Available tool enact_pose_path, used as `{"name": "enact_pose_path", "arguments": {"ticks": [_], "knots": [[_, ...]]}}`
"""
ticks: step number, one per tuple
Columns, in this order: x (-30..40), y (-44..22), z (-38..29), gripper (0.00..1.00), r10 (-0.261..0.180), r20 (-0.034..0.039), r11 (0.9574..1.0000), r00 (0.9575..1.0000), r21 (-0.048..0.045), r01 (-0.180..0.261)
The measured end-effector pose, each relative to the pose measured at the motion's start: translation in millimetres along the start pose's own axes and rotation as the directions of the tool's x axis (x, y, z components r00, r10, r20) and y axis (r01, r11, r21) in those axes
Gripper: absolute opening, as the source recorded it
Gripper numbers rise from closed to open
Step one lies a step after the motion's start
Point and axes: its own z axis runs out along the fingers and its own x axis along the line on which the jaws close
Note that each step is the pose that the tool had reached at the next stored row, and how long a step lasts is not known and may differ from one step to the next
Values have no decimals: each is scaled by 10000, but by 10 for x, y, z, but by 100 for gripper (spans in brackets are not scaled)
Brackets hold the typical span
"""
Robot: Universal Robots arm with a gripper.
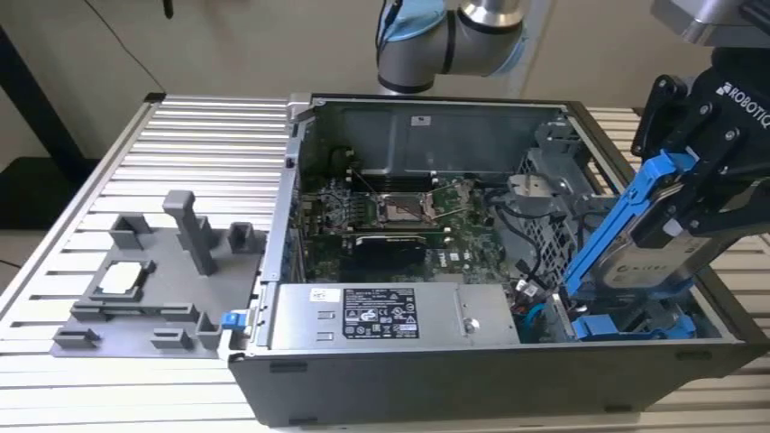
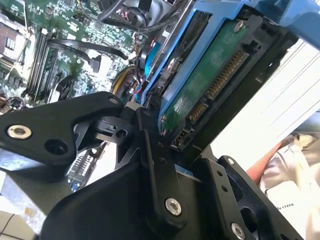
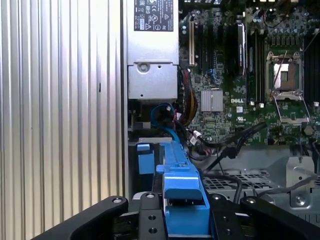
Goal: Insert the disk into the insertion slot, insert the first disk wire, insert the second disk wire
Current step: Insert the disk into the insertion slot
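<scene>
My gripper point(image 1: 704, 176) is shut on the disk point(image 1: 632, 248), a silver drive in a bright blue carrier. I hold it tilted steeply over the near corner of the open computer case point(image 1: 481, 379), at the exterior view's right. The disk's lower end reaches down to the insertion slot point(image 1: 673, 311), where another blue-framed drive point(image 1: 626, 327) lies. In the second wrist view the disk's green circuit board and connectors point(image 2: 215, 85) face the camera between the black fingers point(image 2: 150, 145). In the first wrist view the blue carrier edge point(image 3: 180, 192) sits between the fingers. Loose black cables point(image 3: 230, 150) lie beside the bay.
Inside the case are the motherboard point(image 1: 398, 212), the power supply point(image 1: 373, 316) and a perforated grey cage point(image 1: 560, 203). A grey fixture point(image 1: 157, 271) stands on the slatted table at the exterior view's left. A person's hand point(image 2: 272, 160) shows beyond the case.
</scene>
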Motion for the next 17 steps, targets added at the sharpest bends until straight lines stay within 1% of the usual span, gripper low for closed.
{"name": "enact_pose_path", "arguments": {"ticks": [2,7,11,17], "knots": [[2,-2,38,33,-1,0,10000,10000,22,1],[5,-14,92,33,-21,1,10000,10000,58,21],[12,-39,134,33,-50,1,10000,10000,62,50],[38,-45,201,33,-51,0,10000,10000,62,51]]}}
